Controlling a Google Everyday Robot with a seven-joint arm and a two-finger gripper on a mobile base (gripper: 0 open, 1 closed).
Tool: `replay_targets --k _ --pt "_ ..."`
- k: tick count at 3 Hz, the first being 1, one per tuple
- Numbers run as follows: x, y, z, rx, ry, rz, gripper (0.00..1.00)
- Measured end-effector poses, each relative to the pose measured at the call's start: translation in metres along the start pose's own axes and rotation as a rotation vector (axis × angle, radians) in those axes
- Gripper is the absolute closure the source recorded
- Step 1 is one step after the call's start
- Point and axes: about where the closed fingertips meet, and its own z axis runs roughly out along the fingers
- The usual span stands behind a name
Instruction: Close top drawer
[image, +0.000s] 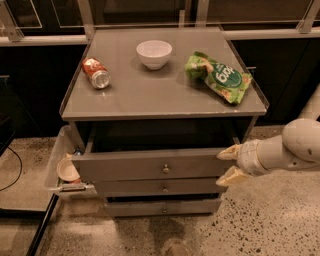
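Observation:
The top drawer (145, 167) of the grey cabinet is pulled out toward me. Its flat front has a small round knob (165, 170) at the centre, and the inside is dark. My gripper (228, 165) is at the right end of the drawer front, level with it. Its two pale fingers (229, 152) are spread apart, one above the other, and hold nothing. The white arm (290, 150) reaches in from the right edge of the view.
Two narrower drawer fronts (160, 189) sit below, nearly shut. On the cabinet top (150, 95) lie a red soda can (96, 73), a white bowl (154, 53) and a green chip bag (219, 76). A clear bin (62, 167) hangs on the left side. The floor is speckled.

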Motion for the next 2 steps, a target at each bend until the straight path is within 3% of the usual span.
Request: replay_targets --k 1,2 --pt "0.0002 0.0003 -0.0001 0.0 0.0 0.001 0.0" --pt "0.0002 0.0003 -0.0001 0.0 0.0 0.001 0.0"
